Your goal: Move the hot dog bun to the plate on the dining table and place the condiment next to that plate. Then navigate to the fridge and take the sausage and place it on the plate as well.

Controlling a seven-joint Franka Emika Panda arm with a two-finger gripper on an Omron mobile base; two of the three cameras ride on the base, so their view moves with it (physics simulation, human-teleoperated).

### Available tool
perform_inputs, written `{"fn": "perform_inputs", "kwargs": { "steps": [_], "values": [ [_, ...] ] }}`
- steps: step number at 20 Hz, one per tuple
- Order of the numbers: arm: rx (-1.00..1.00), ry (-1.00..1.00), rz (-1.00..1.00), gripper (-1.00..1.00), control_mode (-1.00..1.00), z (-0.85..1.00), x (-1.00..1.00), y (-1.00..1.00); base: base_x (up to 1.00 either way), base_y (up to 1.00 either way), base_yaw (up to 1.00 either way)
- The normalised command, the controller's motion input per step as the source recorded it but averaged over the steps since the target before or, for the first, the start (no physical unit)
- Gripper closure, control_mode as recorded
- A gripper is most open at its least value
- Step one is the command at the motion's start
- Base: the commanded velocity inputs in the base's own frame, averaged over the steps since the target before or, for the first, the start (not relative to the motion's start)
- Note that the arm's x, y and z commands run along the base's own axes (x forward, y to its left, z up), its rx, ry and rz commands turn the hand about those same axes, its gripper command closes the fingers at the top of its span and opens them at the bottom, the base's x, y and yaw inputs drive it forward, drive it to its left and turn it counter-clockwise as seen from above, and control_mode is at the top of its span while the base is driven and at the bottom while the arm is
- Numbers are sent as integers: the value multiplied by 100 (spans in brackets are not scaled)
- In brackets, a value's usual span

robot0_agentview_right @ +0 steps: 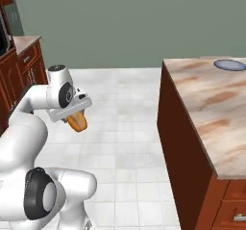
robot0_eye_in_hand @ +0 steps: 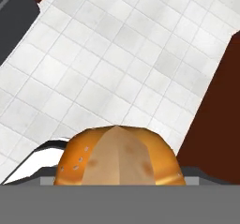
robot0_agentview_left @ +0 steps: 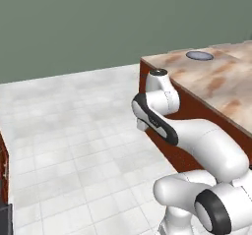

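Note:
My gripper (robot0_agentview_right: 76, 118) is shut on the hot dog bun (robot0_agentview_right: 77, 122), a golden-orange roll that hangs below the hand, over the tiled floor and left of the dining table (robot0_agentview_right: 211, 104). In the hand view the hot dog bun (robot0_eye_in_hand: 117, 157) sits close at the bottom centre and hides the fingertips. The round blue-grey plate (robot0_agentview_right: 229, 64) lies at the far end of the marble top, well away from the hand. From the left base view the plate (robot0_agentview_left: 199, 55) rests near the back of the dining table (robot0_agentview_left: 224, 84). The condiment, fridge and sausage are out of view.
White tiled floor (robot0_agentview_right: 125, 128) stretches between me and the table's red-brown side (robot0_agentview_right: 180, 142). Wooden cabinets (robot0_agentview_right: 26, 65) with a counter stand at the far left, with a dark appliance (robot0_agentview_right: 4, 31) above. A grey-green wall (robot0_agentview_left: 98, 22) closes the back.

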Motion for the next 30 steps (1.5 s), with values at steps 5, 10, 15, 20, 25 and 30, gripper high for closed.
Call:
{"fn": "perform_inputs", "kwargs": {
  "steps": [5, 10, 15, 20, 25, 30],
  "values": [
    [0, 0, 0, 100, 100, 0, 0, 0, 100, 62, -37],
    [0, 0, 0, 100, 100, 0, 0, 0, 100, 80, -37],
    [0, 0, 0, 100, 100, 0, 0, 0, 100, 92, -39],
    [0, 0, 0, 100, 100, 0, 0, 0, 100, 98, -43],
    [0, 0, 0, 100, 100, 0, 0, 0, 91, 100, -45],
    [0, 0, 0, 100, 100, 0, 0, 0, 63, 100, -48]
  ]
}}
